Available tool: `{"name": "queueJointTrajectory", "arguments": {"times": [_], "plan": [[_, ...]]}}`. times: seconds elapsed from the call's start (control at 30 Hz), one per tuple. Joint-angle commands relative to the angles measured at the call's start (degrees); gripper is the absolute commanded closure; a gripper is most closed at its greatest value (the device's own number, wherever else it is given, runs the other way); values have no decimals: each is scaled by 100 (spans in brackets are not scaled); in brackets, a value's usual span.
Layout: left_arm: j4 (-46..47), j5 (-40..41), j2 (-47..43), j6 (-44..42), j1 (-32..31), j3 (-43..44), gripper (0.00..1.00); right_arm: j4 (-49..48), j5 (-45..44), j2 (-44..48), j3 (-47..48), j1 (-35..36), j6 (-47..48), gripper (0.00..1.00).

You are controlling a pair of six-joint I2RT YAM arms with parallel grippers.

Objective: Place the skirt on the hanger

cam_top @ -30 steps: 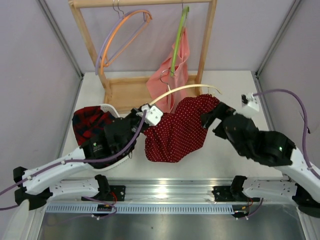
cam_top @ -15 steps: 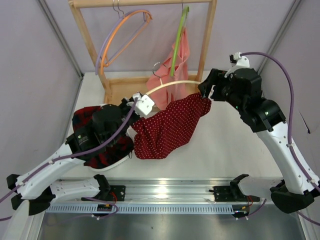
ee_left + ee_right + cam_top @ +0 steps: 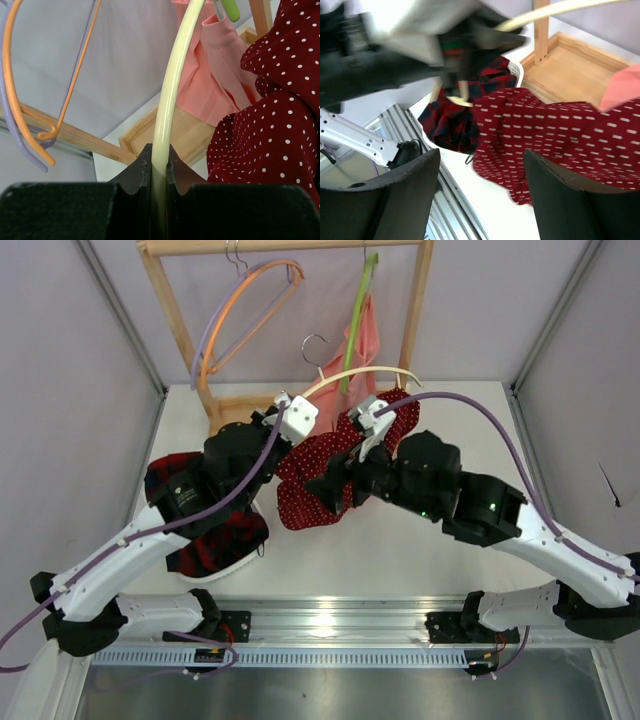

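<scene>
Skirt (image 3: 303, 492) hangs half on the hanger (image 3: 370, 372), which the left gripper (image 3: 159, 165) pinches tight. Right gripper (image 3: 482, 167) is apart and empty; next it should grab the loose edge.

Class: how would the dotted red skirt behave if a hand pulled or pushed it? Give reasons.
Probably floppy: the skirt sags in bunched folds below the hanger. Likely light, since the thin hanger, pinched only by the left hand, appears to carry part of it. A push would likely crumple it rather than shift it whole.
</scene>
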State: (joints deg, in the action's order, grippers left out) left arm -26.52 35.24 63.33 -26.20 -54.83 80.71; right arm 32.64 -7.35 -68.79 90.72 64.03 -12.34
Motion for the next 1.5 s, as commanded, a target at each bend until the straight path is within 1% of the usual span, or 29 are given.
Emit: {"name": "queueJointTrajectory", "arguments": {"times": [0.0,0.03,0.1,0.17,0.27,0.5,0.6,0.63,0.67,0.73,0.77,0.8,0.83,0.97,1.1,1.2,1.33,1.47], "plan": [[323,334,48,571,156,516,100,-556,-1267,-178,-61,609,363,26],[306,325,48,720,183,551,100,-662,-1695,-196,-185,750,390,27],[271,229,48,809,253,647,100,-987,-1962,-274,-474,944,337,30],[253,150,83,879,271,692,100,-1365,-1954,-319,-625,980,320,35],[139,53,170,985,262,876,100,-1533,-2015,-564,-599,980,311,37],[69,-149,276,1160,262,973,100,-1963,-1901,-978,-581,980,285,39],[51,-167,303,1204,262,964,100,-2104,-2128,-1057,-555,980,311,49],[59,-167,303,1205,262,964,100,-2148,-2225,-1083,-555,980,337,55],[60,-176,303,1196,262,964,100,-2157,-2322,-1118,-546,980,346,59],[86,-176,303,1187,271,956,100,-2148,-2524,-1153,-529,980,407,70],[86,-158,303,1187,280,973,100,-2139,-2543,-1180,-520,980,451,83],[86,-150,311,1204,280,982,100,-2113,-2525,-1180,-520,980,478,90],[86,-158,329,1222,314,999,100,-2122,-2499,-1198,-511,989,487,100],[130,-228,355,1292,394,1017,100,-2165,-2359,-1207,-581,1085,478,100],[270,-237,382,1100,490,938,100,-2350,-2358,-865,-871,1444,504,100],[463,-237,329,898,578,815,100,-2280,-2411,-549,-1169,1594,426,100],[517,-316,276,800,693,815,100,-2262,-2332,-275,-1538,1683,443,100],[526,-422,232,782,710,806,100,-2271,-2174,-126,-1706,1709,487,100]]}}
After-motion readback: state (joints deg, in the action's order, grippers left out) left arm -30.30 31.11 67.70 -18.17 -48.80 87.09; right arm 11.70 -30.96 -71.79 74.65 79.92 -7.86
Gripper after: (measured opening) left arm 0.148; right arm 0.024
